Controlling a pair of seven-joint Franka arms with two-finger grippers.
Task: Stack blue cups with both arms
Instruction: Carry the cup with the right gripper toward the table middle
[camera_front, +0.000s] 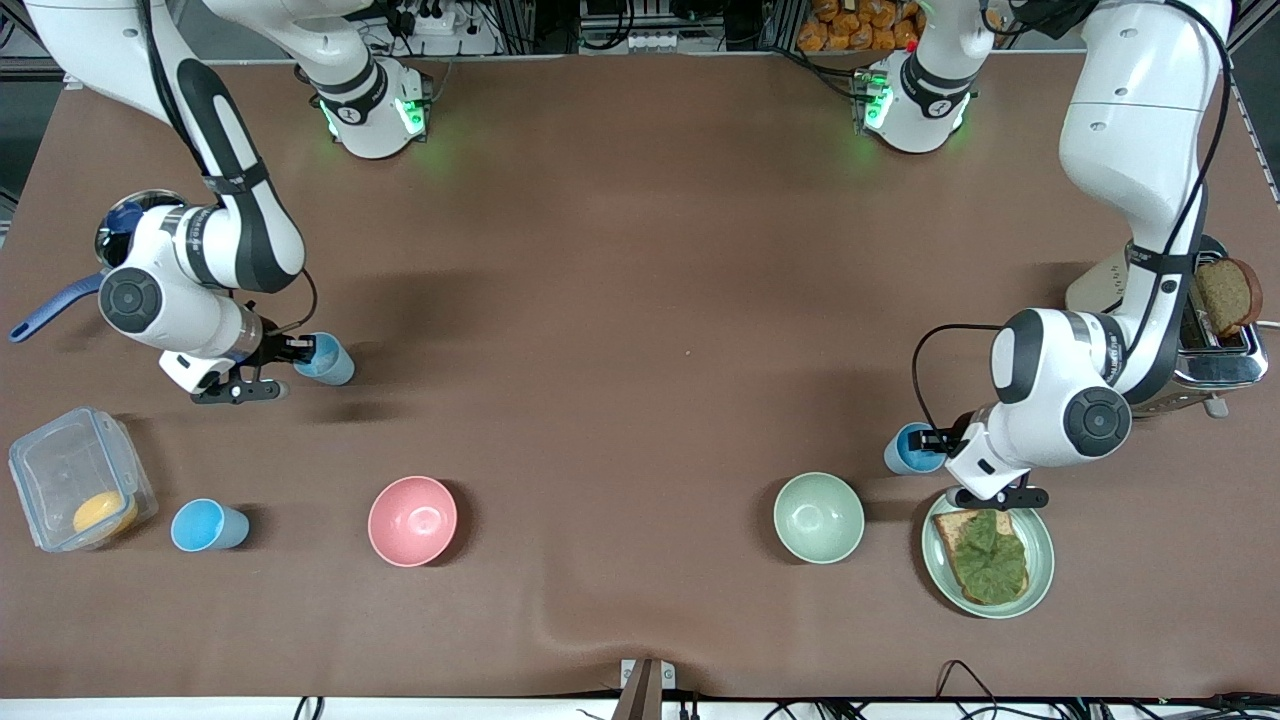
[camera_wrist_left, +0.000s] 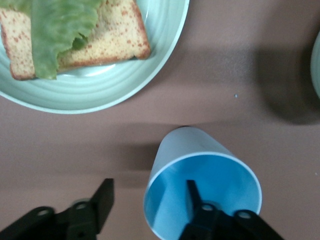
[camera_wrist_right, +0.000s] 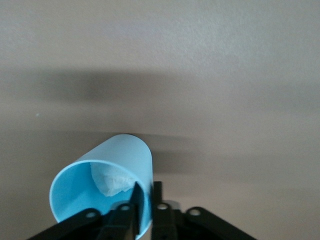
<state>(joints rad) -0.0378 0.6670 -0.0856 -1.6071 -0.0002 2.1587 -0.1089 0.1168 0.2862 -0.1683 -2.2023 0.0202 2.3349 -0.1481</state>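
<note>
Three blue cups are being shown on a brown, cloth-like table cover (camera_front: 620, 300) that is rippling slightly at its edge nearest the front camera. One cup (camera_front: 327, 359) is being pinched at its wall by the right gripper (camera_front: 290, 366) toward the right arm's end of the table — in the right wrist view one finger (camera_wrist_right: 136, 205) is sitting inside the rim and the other outside, closed tight on the wall, and something white and crumpled is lying inside the cup (camera_wrist_right: 102, 192). A second cup (camera_front: 910, 448) is being straddled by the left gripper (camera_front: 950, 462) toward the left arm's end, just beside the green plate (camera_front: 1040, 570); in the left wrist view one finger (camera_wrist_left: 195, 197) is hanging inside the cup (camera_wrist_left: 200, 185) while the other (camera_wrist_left: 102, 200) is standing apart from its outer wall, so the jaws are spread. The third cup (camera_front: 207, 525) is standing free between a clear lidded container (camera_front: 75, 480) and the pink bowl (camera_front: 412, 521). A pale green bowl (camera_front: 818, 517) is resting near the plate, on which toast with lettuce (camera_front: 985, 555) is lying. A toaster (camera_front: 1215, 330) with a slice of bread is standing at the left arm's end. Along the top — shelving and cables are being glimpsed.
</note>
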